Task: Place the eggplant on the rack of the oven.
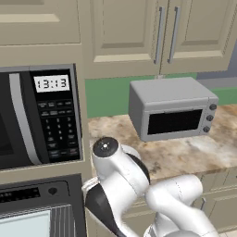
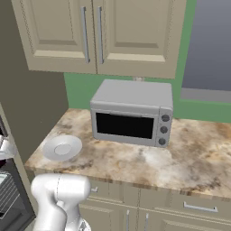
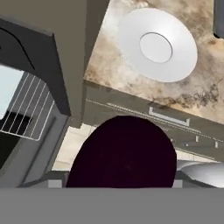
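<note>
White rounded arm [image 1: 139, 194] (glossy), dark joints

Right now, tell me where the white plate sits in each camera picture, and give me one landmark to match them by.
Left base view: the plate is mostly hidden behind the arm.
Right base view: the white plate lies at the left end of the counter, left of the grey toaster oven.
Hand view: the plate is at the top, right of centre, on the counter.
Shared landmark: the speckled counter.

Plate [image 2: 62, 148] on counter [image 2: 189, 158]; toaster oven [image 2: 131, 113] behind it.
</note>
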Motion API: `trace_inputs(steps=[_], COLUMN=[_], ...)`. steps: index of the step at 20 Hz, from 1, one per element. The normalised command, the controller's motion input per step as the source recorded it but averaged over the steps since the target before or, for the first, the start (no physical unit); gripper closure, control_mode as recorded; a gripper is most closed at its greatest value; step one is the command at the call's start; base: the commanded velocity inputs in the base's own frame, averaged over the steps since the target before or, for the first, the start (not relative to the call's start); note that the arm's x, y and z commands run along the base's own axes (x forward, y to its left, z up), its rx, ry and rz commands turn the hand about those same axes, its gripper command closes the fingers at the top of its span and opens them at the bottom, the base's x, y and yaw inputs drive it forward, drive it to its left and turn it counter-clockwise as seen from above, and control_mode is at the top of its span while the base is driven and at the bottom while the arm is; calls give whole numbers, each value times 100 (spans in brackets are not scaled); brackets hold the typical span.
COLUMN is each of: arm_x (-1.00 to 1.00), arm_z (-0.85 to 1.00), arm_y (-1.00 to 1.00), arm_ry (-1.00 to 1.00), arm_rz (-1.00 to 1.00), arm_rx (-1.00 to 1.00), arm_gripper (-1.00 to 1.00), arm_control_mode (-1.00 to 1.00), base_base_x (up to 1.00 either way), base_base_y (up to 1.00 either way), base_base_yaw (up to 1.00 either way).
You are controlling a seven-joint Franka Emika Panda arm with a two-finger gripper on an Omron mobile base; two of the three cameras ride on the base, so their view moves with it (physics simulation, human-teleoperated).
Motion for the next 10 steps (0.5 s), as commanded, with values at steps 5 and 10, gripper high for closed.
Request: trace_inputs(steps=[5, 10], arm_x=[0, -9], arm_z=[-38, -59], arm_y=[100, 100], arm_ry=[-26, -18], arm_rz=[8, 1], arm_rx=[0, 0], arm_gripper=[100, 100], arm_control_mode=[-100, -100], base_base_x=[0, 0], base_base_y=[0, 0], base_base_yaw=[0, 0])
